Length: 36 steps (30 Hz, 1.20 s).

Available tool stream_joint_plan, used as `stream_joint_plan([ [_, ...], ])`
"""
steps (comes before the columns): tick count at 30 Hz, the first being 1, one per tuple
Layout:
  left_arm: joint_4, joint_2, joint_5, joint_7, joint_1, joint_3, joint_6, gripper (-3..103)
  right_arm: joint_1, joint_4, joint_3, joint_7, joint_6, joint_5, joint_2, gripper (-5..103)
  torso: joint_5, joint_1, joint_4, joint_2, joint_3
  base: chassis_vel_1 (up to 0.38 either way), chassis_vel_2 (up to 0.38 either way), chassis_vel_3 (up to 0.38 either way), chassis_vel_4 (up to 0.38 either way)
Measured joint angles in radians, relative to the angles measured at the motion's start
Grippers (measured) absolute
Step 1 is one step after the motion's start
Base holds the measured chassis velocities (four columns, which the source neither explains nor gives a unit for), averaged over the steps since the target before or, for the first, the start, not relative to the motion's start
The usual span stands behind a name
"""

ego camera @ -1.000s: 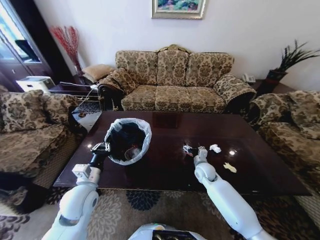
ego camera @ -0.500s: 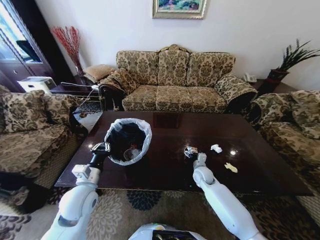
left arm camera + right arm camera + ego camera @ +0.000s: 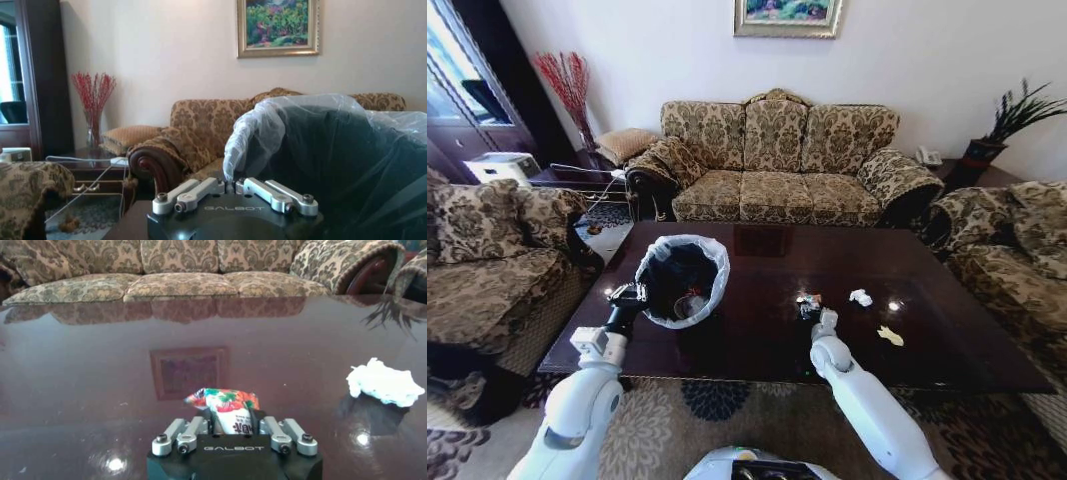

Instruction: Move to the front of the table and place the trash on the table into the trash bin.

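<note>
The trash bin (image 3: 682, 280), black with a white bag over its rim, stands tilted on the left part of the dark table (image 3: 767, 345). My left gripper (image 3: 630, 295) is shut on its near rim; the left wrist view shows the left gripper (image 3: 230, 186) pinching the bag edge of the bin (image 3: 333, 160). Over the table's middle, my right gripper (image 3: 811, 308) is closing on a colourful wrapper (image 3: 807, 299). That wrapper (image 3: 225, 407) sticks out of the right gripper (image 3: 231, 426). A crumpled white tissue (image 3: 860, 297) (image 3: 383, 382) and a yellowish scrap (image 3: 888, 335) lie to the right.
Some litter (image 3: 689, 303) lies inside the bin. A patterned sofa (image 3: 772, 165) stands behind the table, with armchairs at left (image 3: 487, 260) and right (image 3: 1012, 260). A patterned rug (image 3: 717, 400) runs under the table's near edge.
My right arm has come down to the wrapper, and its gripper has begun to close. The left arm and the bin have stayed put.
</note>
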<state>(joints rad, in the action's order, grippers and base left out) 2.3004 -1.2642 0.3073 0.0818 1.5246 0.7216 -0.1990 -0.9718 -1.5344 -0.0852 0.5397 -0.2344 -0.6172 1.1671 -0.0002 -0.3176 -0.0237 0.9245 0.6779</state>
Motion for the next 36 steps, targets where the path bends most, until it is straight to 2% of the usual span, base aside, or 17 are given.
stream_joint_plan([
  [4,-0.005,0.002,0.0,0.0,-0.003,-0.001,0.004,3,0.0,0.001,0.0,0.01,0.006,0.004,0.002,22,-0.0001,0.0,0.0001,0.0,0.0,0.0,0.0,0.0,0.0],
  [5,-0.005,0.002,0.0,0.0,-0.003,-0.001,0.004,3,0.0,0.001,0.0,0.01,0.006,0.004,0.002,22,-0.0001,0.0,0.0001,0.0,0.0,0.0,0.0,0.0,0.0],
  [10,-0.006,0.004,0.004,0.001,-0.004,0.001,0.006,3,-0.001,-0.029,0.001,0.021,0.031,0.029,0.0,5,0.0013,0.0,-0.0001,0.0,0.0,0.0,0.0,0.0,0.0],
  [11,-0.006,0.004,0.004,0.001,-0.004,0.001,0.006,3,-0.001,-0.029,0.001,0.021,0.031,0.029,0.0,5,0.0013,0.0,-0.0001,0.0,0.0,0.0,0.0,0.0,0.0],
  [14,-0.006,0.004,0.004,0.001,-0.001,0.001,0.007,3,0.004,-0.121,0.001,0.02,0.044,0.061,-0.025,2,0.0004,0.0,-0.0002,0.0,0.0,0.0,0.0,0.0,0.0],
  [17,-0.006,0.002,-0.004,0.0,0.0,-0.009,0.007,3,0.047,-0.342,0.024,-0.003,0.031,0.061,-0.102,0,0.0003,0.0,-0.0002,0.0,0.0,0.0,0.0,0.0,0.0],
  [18,-0.006,0.002,-0.004,0.0,0.0,-0.009,0.007,3,0.047,-0.342,0.024,-0.003,0.031,0.061,-0.102,0,0.0003,0.0,-0.0002,0.0,0.0,0.0,0.0,0.0,0.0],
  [20,-0.01,-0.001,-0.012,-0.003,0.0,-0.018,0.007,3,0.107,-0.467,0.051,-0.019,0.005,0.009,-0.166,0,0.0001,0.0,-0.0003,0.0,0.0,0.0,0.0,0.0,0.0],
  [21,-0.01,-0.001,-0.012,-0.003,0.0,-0.018,0.007,3,0.107,-0.467,0.051,-0.019,0.005,0.009,-0.166,0,0.0001,0.0,-0.0003,0.0,0.0,0.0,0.0,0.0,0.0],
  [23,-0.013,-0.003,-0.021,-0.009,0.0,-0.027,0.007,3,0.202,-0.588,0.083,-0.095,-0.015,-0.092,-0.256,0,0.0004,0.0,-0.0002,0.0,0.0,0.0,0.0,0.0,0.0],
  [25,-0.014,-0.003,-0.024,-0.012,0.0,-0.028,0.008,3,0.232,-0.619,0.095,-0.124,-0.014,-0.125,-0.281,0,-0.0001,0.0,-0.0002,0.0,0.0,0.0,0.0,0.0,0.0],
  [28,-0.022,-0.002,-0.035,-0.022,0.005,-0.035,0.009,3,0.345,-0.715,0.165,-0.256,-0.014,-0.276,-0.344,0,0.0001,0.0,0.0,0.0,0.0,0.0,0.0,0.0,0.0],
  [29,-0.022,-0.002,-0.035,-0.022,0.005,-0.035,0.009,3,0.345,-0.715,0.165,-0.256,-0.014,-0.276,-0.344,0,0.0001,0.0,0.0,0.0,0.0,0.0,0.0,0.0,0.0],
  [31,-0.031,-0.002,-0.037,-0.029,0.003,-0.044,0.009,3,0.451,-0.754,0.297,-0.289,-0.01,-0.383,-0.345,0,0.0,0.0,0.0002,0.0,0.0,0.0,0.0,0.0,0.0],
  [32,-0.031,-0.002,-0.037,-0.029,0.003,-0.044,0.009,3,0.451,-0.754,0.297,-0.289,-0.01,-0.383,-0.345,0,0.0,0.0,0.0002,0.0,0.0,0.0,0.0,0.0,0.0],
  [34,-0.035,-0.003,-0.036,-0.03,0.002,-0.046,0.007,3,0.559,-0.724,0.441,-0.284,0.0,-0.409,-0.291,0,-0.0001,0.0,-0.0005,0.0,0.0,0.0,0.0,0.0,0.0],
  [36,-0.035,-0.003,-0.036,-0.029,0.002,-0.046,0.005,3,0.58,-0.71,0.477,-0.284,0.003,-0.406,-0.277,0,0.0,0.0,-0.0007,0.0,0.0,0.0,0.0,0.0,0.0],
])
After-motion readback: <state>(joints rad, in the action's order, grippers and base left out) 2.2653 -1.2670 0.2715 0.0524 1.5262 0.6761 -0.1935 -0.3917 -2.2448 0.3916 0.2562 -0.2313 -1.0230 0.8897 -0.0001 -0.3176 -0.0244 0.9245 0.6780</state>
